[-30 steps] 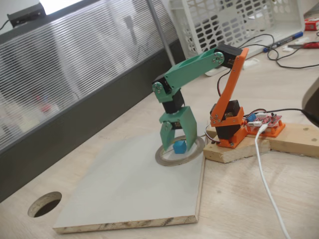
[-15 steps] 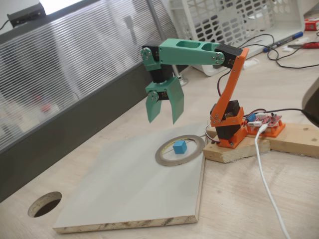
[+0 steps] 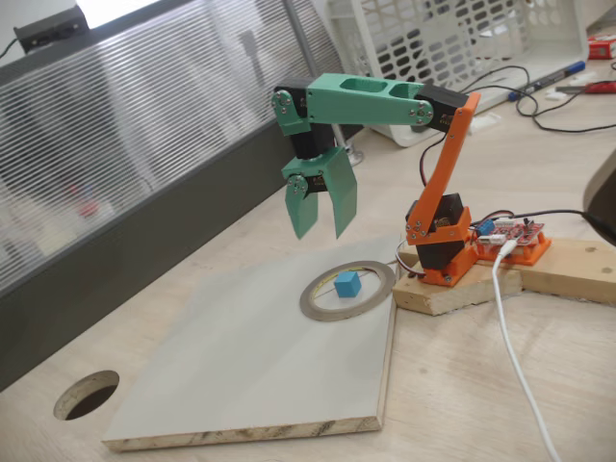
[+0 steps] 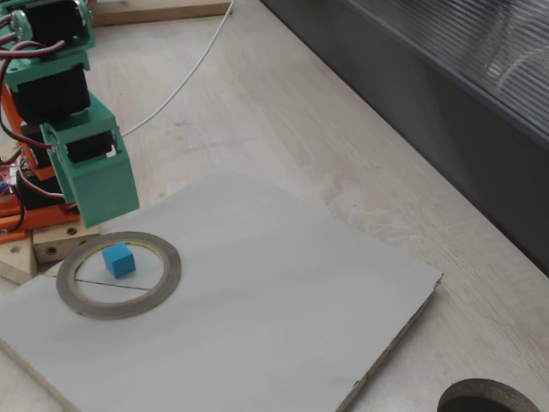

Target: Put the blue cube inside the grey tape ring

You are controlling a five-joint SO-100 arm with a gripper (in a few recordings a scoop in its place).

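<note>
Sky-blue plastic cube (image 3: 347,284), small and plain-faced, sits on the pale grey board (image 3: 241,366) inside the wide, flat grey tape ring (image 3: 318,306), whose inner edge shows a pale yellowish tint; in both fixed views the cube (image 4: 118,260) rests within the ring's (image 4: 163,283) opening, nearer the side of the ring that faces the robot's base, and it touches nothing but the board. The green two-finger end effector (image 3: 321,231) hangs in the air above and a little to the left of the ring as a fixed view shows it, well clear of the cube, its two flat green fingers pointing downward with a wide gap between their tips and nothing held between them. In another fixed view the end effector (image 4: 99,184) appears as a green block above the ring's far edge. The arm's green upper links reach out level from the orange base (image 3: 441,241), which is mounted on a light wooden block (image 3: 462,289) at the board's corner. The board lies on the pale wood tabletop (image 3: 500,385), and a round dark hole (image 3: 87,395) cut through the tabletop lies beside the board's near left corner, well apart from the ring
</note>
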